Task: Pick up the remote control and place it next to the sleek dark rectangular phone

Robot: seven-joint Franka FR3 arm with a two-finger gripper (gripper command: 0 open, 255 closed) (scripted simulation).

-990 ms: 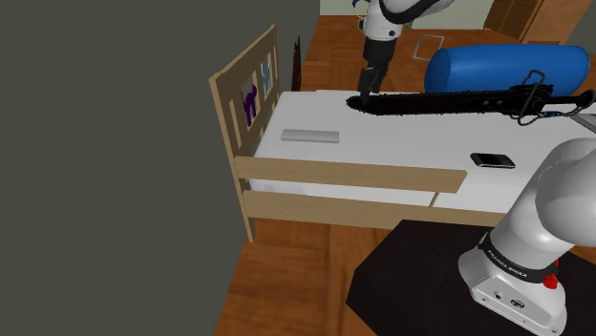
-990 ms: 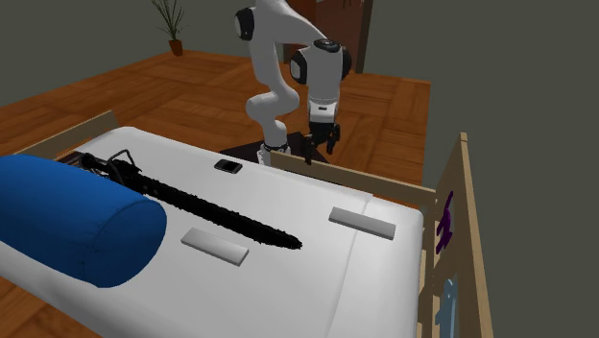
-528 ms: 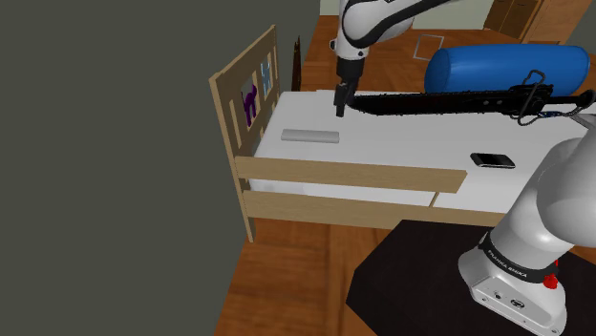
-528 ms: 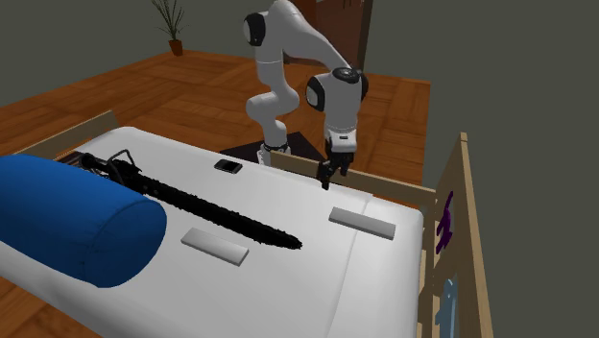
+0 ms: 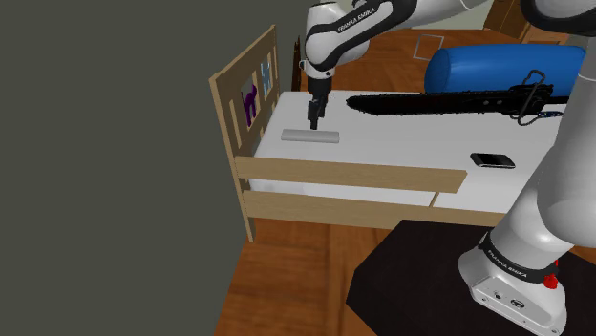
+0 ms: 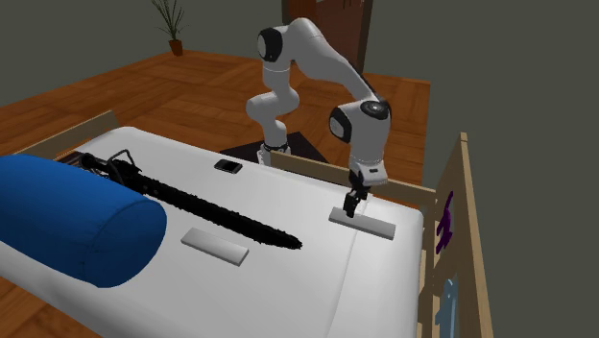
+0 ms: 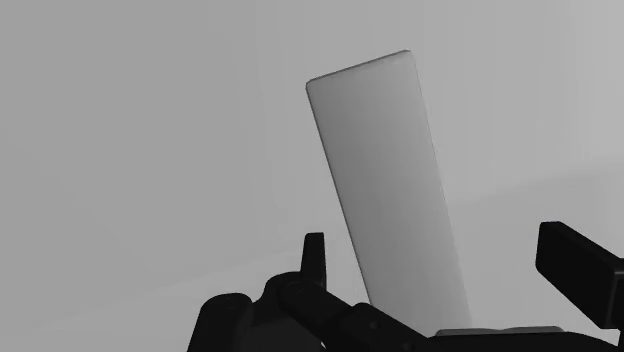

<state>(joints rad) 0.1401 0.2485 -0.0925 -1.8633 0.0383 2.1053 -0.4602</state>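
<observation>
The remote control is a flat grey slab [image 5: 310, 136] lying on the white bed near the wooden headboard; it also shows as a long grey slab [image 6: 362, 223] and close up [image 7: 385, 180]. My gripper [image 5: 313, 122] [image 6: 349, 211] hangs just above one end of it, pointing down. The gripper [image 7: 445, 258] is open, and its two black fingers stand apart on either side of the slab without touching it. The dark rectangular phone [image 5: 492, 160] [image 6: 228, 166] lies flat on the bed, far from the remote, near the stand's side.
A long black chainsaw [image 5: 449, 100] [image 6: 211, 213] lies across the bed. A blue bolster [image 5: 506, 67] [image 6: 67, 226] lies behind it. A second grey slab [image 6: 215, 247] rests beside the chainsaw's blade. The wooden headboard [image 5: 246, 95] and side rail [image 5: 349, 175] edge the mattress.
The arm has swung from beyond the bed toward the shoulder view's left and come down over the grey remote. The remote and phone have not moved.
</observation>
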